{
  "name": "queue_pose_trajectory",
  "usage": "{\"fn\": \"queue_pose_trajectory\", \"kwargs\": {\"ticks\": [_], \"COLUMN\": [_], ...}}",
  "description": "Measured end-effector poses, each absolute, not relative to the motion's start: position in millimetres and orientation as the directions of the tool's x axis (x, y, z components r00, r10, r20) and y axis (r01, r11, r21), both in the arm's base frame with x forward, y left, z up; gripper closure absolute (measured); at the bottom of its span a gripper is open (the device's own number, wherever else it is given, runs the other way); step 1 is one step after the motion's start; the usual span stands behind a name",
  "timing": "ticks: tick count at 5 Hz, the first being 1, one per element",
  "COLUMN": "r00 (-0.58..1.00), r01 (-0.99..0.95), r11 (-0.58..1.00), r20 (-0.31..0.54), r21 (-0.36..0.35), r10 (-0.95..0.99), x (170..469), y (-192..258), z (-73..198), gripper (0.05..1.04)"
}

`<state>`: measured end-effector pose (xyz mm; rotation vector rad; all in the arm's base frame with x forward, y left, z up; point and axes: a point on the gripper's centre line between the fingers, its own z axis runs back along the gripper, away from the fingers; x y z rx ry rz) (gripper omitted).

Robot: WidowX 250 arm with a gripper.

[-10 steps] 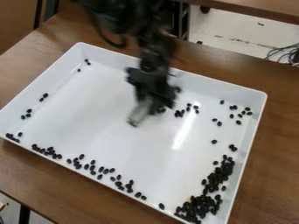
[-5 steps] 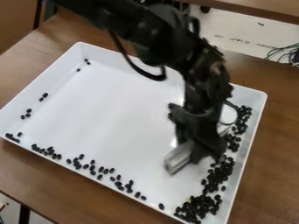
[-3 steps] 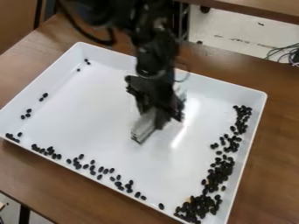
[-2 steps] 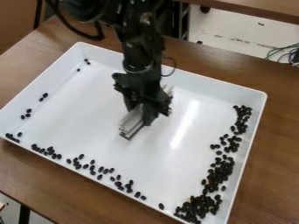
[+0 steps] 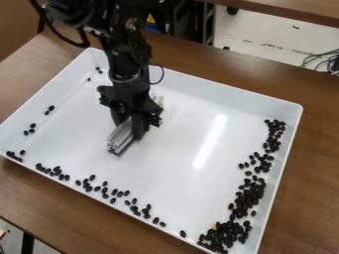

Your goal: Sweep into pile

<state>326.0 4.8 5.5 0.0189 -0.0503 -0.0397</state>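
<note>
We see the task's small black pieces [image 5: 248,199] lying in a shallow white tray [image 5: 218,93] on a brown wooden table [image 5: 316,163]. They are oval, smooth-looking and dark all over, like beans. Most of them crowd along the tray's right side in our view, in a ragged band that thickens into a dense clump at the bottom corner, where many touch or overlap and a tiny tan spot [image 5: 214,226] shows among them. Along the near side we see a looser, broken string of pieces, some touching and some apart, and a few small groups sit near the left side and the top left corner. Over the tray's left half, well apart from the dense clump, we see the gripper [image 5: 132,126] clamped on a silvery, grooved bar [image 5: 120,136], which slants down toward the lower left with its squared end facing us.
</note>
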Motion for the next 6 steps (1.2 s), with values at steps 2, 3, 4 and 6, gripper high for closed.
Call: {"fn": "queue_pose_trajectory", "kwargs": {"ticks": [2, 3, 4, 6], "r00": [0.999, 0.999, 0.999, 0.992], "r01": [0.037, 0.04, 0.032, -0.122], "r11": [0.999, 0.999, 0.999, 0.992], "r20": [0.017, -0.004, 0.015, -0.02], "r21": [0.007, -0.019, -0.02, 0.019], "r10": [-0.037, -0.04, -0.032, 0.122], "x": [322, 324, 331, 320], "y": [4, -1, -1, 54], "z": [2, 11, 37, 72], "gripper": [0.351, 0.085, 0.071, 0.084]}}
